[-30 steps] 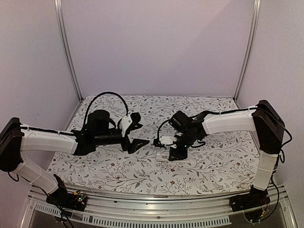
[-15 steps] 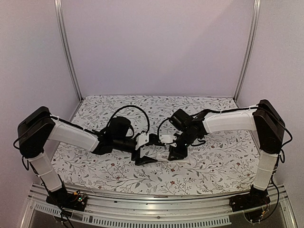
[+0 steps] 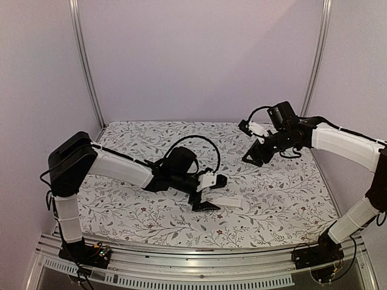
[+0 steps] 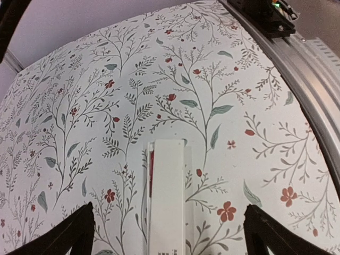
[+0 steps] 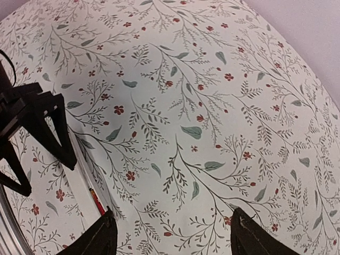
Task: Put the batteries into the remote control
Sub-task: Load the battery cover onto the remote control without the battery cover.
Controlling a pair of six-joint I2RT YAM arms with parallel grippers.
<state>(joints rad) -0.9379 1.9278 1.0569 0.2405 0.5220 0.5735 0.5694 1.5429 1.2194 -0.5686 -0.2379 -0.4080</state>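
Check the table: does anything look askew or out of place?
Nothing looks spilled or damaged. The remote lies flat between the fingers of the open left tool. A red sliver shows along one long edge, too thin to identify.

The left arm extends rightward from its base, forearm low and nearly horizontal. The left gripper points right with its fingers spread wide, holding nothing. The right arm is raised, with its forearm reaching left. The right gripper angles down and left, fingers parted and empty.
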